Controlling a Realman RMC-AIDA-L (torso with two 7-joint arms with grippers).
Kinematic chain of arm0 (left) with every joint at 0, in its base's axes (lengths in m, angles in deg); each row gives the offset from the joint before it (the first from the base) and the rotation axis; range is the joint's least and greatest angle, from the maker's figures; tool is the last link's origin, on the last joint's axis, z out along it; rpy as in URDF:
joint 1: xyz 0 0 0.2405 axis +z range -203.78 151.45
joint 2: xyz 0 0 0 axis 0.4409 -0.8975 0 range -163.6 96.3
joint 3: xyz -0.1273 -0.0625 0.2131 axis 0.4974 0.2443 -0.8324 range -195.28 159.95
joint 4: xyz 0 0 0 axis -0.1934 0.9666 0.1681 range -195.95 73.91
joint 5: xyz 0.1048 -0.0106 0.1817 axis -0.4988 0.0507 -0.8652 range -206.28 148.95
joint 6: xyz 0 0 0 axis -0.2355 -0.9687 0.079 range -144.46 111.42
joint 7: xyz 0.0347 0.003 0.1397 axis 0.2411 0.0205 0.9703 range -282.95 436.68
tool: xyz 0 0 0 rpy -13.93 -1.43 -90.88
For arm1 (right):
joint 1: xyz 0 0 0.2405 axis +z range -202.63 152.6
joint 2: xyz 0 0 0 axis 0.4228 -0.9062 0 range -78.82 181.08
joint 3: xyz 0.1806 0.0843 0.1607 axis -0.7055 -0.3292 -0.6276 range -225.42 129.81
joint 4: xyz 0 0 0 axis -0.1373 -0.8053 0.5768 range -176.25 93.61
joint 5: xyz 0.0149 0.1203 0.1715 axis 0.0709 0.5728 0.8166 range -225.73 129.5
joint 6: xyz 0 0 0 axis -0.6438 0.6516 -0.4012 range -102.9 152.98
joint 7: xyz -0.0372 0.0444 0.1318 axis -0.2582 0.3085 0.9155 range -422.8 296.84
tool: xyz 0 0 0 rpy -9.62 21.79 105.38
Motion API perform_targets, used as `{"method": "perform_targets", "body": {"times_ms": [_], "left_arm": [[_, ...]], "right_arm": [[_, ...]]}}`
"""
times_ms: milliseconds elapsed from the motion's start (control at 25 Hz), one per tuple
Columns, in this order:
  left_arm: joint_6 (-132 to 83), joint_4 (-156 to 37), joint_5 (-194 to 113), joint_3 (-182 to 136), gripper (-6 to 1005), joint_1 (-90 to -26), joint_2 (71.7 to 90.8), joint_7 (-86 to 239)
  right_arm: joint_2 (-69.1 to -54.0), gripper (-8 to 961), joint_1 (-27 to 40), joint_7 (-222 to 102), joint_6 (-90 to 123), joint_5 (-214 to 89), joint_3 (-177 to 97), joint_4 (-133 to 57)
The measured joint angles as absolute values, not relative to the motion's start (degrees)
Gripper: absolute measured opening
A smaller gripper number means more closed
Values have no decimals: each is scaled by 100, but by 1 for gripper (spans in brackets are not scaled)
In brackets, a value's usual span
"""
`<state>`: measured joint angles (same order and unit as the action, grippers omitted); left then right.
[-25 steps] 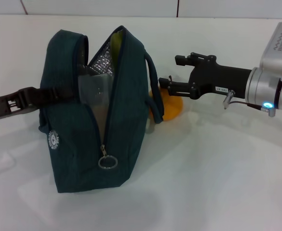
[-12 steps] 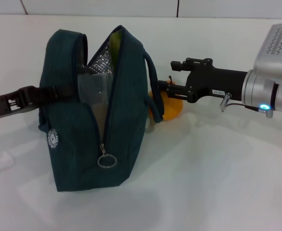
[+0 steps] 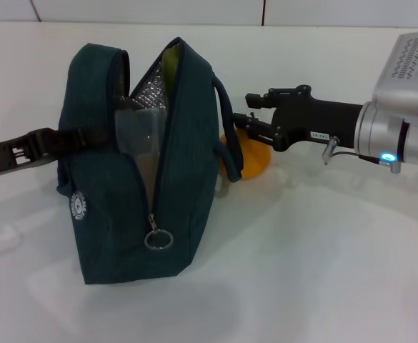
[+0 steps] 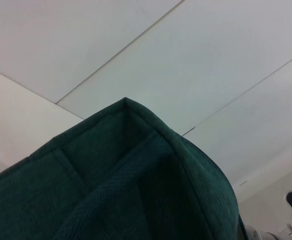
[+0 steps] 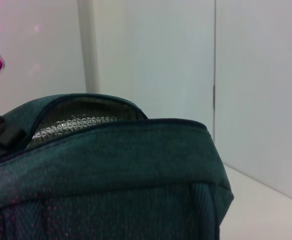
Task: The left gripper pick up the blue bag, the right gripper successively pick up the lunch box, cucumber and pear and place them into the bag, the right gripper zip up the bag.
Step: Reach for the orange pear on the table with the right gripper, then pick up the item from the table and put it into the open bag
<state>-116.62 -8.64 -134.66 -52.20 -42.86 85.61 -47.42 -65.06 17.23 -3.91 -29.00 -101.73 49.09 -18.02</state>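
The blue bag (image 3: 137, 179) stands upright with its zipper open and its foil lining showing. It fills the lower part of the left wrist view (image 4: 126, 180) and the right wrist view (image 5: 111, 170). Inside it I see the clear lunch box (image 3: 133, 139) and, at the far end of the opening, a greenish tip of the cucumber (image 3: 170, 63). The left gripper (image 3: 48, 143) is shut on the bag's side handle. The orange pear (image 3: 257, 163) lies on the table behind the bag's right side. The right gripper (image 3: 246, 109) is open just above the pear, close to the bag's loop handle (image 3: 226, 121).
The zipper's metal ring pull (image 3: 158, 239) hangs low on the bag's near end. The white table (image 3: 323, 271) lies bare to the right of and in front of the bag. A white wall runs along the back.
The right gripper has moved left toward the bag and now reaches over the pear's top. The bag and the left gripper have stayed put.
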Motion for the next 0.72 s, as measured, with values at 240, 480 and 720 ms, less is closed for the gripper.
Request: {"method": "perform_targets", "body": {"times_ms": [240, 480, 720], "left_arm": [[-11662, -864, -13466, -5214, 36, -4279, 8561, -4741], [-11662, -864, -13466, -5212, 36, -4261, 8556, -4734], [-11663, -864, -13466, -5202, 36, -4251, 8552, -4732]], "right_arm": [[-6506, 395, 1726, -375, -2901, -10173, 4919, -1815], [-6506, 250, 1716, -382, -2937, -10177, 4922, -1796], [-6506, 61, 1687, -384, -2959, -10180, 4923, -1777]]}}
